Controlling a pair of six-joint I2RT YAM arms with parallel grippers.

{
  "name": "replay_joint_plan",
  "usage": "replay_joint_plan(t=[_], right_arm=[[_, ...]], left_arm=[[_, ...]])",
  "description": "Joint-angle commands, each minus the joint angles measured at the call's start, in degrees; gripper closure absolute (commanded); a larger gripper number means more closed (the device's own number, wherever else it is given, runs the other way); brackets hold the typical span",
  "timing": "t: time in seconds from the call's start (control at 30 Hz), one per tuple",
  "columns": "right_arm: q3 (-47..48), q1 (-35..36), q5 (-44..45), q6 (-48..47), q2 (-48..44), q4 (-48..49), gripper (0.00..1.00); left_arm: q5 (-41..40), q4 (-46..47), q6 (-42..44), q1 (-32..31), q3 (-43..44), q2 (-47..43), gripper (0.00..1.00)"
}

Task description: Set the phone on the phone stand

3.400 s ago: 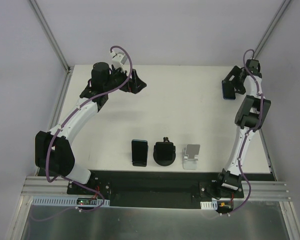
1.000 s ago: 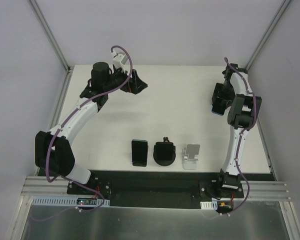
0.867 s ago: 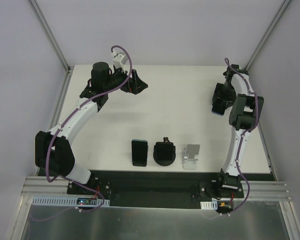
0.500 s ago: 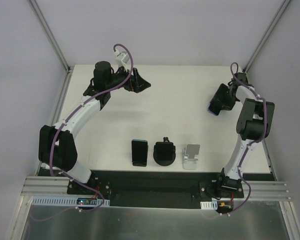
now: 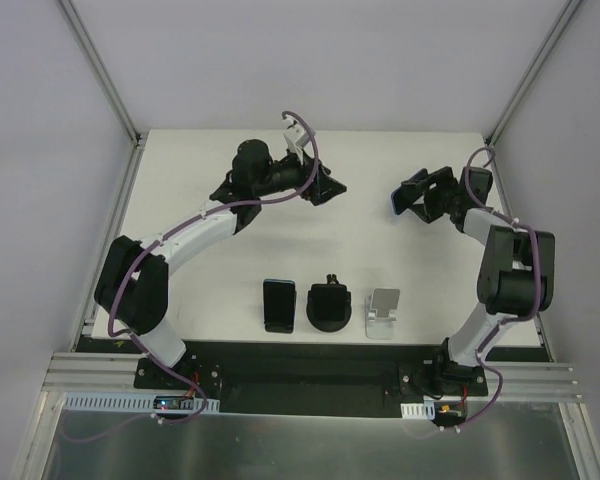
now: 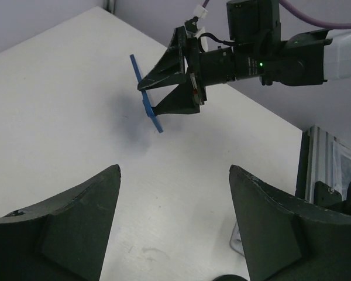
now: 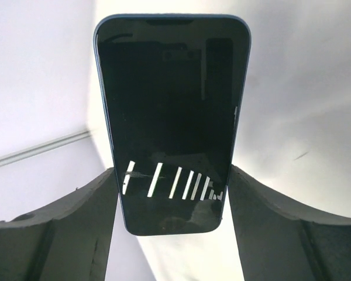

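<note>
A dark-screened phone with a blue rim (image 7: 172,105) is clamped between my right gripper's fingers (image 7: 263,216), held in the air. In the top view my right gripper (image 5: 410,196) holds the phone (image 5: 395,203) above the back right of the table. In the left wrist view the phone shows edge-on as a blue strip (image 6: 144,96). My left gripper (image 5: 332,189) is open and empty, facing the right gripper from the left; its jaws stand wide apart (image 6: 174,171). A silver phone stand (image 5: 383,313) sits at the front of the table.
A round black holder (image 5: 329,306) and a second dark phone (image 5: 278,304) stand left of the silver stand near the front edge. The white table (image 5: 210,280) has frame posts at its back corners and grey walls around.
Both arms have swung toward the table's middle. The right gripper carried the phone leftward from the right edge. The left gripper moved right from the back left and now faces it.
</note>
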Motion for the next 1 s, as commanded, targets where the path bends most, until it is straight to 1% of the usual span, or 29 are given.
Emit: replay_joint_plan(t=[0.0, 0.07, 0.1, 0.13, 0.2, 0.27, 0.3, 0.33, 0.37, 0.43, 0.5, 0.57, 0.67, 0.7, 0.77, 0.8, 0.83, 0.87, 0.97], right_arm=[[-2.9, 4.0, 2.8, 11.3, -14.7, 13.1, 1.00], [-5.8, 6.7, 5.7, 15.1, -20.1, 14.3, 1.00], [-8.3, 7.3, 8.4, 16.3, -21.7, 14.9, 0.99], [-8.8, 9.9, 9.4, 17.8, -23.1, 15.5, 0.99], [-9.9, 12.4, 12.8, 18.7, -26.5, 15.6, 0.99], [-12.1, 15.9, 15.3, 20.1, -29.8, 15.9, 1.00], [-13.1, 16.9, 18.6, 20.6, -30.8, 15.9, 1.00], [-14.4, 18.8, 20.1, 21.0, -31.8, 15.7, 0.99], [-14.5, 19.6, 21.2, 21.3, -32.9, 15.3, 1.00], [-14.0, 21.2, 23.1, 21.0, -33.3, 15.3, 1.00], [-13.8, 22.0, 23.6, 21.2, -33.7, 15.4, 1.00], [-14.7, 22.4, 24.3, 21.9, -34.9, 15.3, 0.99], [-14.5, 23.1, 24.8, 22.5, -35.4, 15.1, 0.99], [-14.5, 23.8, 24.5, 23.2, -35.5, 15.2, 1.00], [-15.5, 25.4, 25.8, 23.5, -36.7, 15.3, 0.99], [-15.8, 26.9, 28.6, 23.5, -37.2, 15.2, 1.00], [-16.1, 27.7, 29.7, 23.6, -37.9, 14.8, 1.00], [-16.2, 28.4, 31.2, 23.7, -38.1, 14.8, 1.00], [-15.9, 31.5, 34.1, 24.3, -38.0, 14.8, 1.00]], left_arm=[[-3.0, 12.0, 6.0, -3.0, -0.9, 1.7, 0.26], [-3.4, 12.9, 4.2, -3.3, -0.6, 3.3, 0.28], [-3.3, 15.0, 3.4, -3.3, -1.0, 3.8, 0.29], [-3.4, 16.3, 2.7, -3.4, -1.1, 4.3, 0.33], [-3.4, 17.5, 1.6, -3.5, -1.1, 6.0, 0.38], [-2.7, 18.8, 1.0, -3.4, -1.5, 6.6, 0.41], [-2.4, 19.6, 0.9, -3.5, -2.0, 6.5, 0.41], [-2.3, 21.7, 1.0, -3.8, -2.6, 6.3, 0.38], [-2.1, 23.1, 1.3, -4.0, -3.9, 5.8, 0.30], [-1.4, 24.5, 1.9, -4.5, -3.9, 6.2, 0.26], [0.9, 24.4, 2.1, -4.5, -2.8, 6.8, 0.25], [0.9, 25.4, 1.2, -4.6, -3.1, 6.9, 0.26], [2.2, 26.8, 0.9, -4.9, -2.9, 8.0, 0.30], [2.5, 26.5, 0.7, -5.0, -2.4, 8.5, 0.34], [2.5, 26.0, -0.1, -4.9, -1.4, 9.4, 0.39], [2.4, 26.0, -0.3, -5.1, -1.2, 9.5, 0.43], [2.5, 25.9, -0.2, -5.4, -1.0, 9.7, 0.52], [2.4, 25.8, 0.3, -5.4, -0.7, 9.8, 0.54], [1.7, 23.8, 1.7, -5.5, -0.3, 9.7, 0.55]])
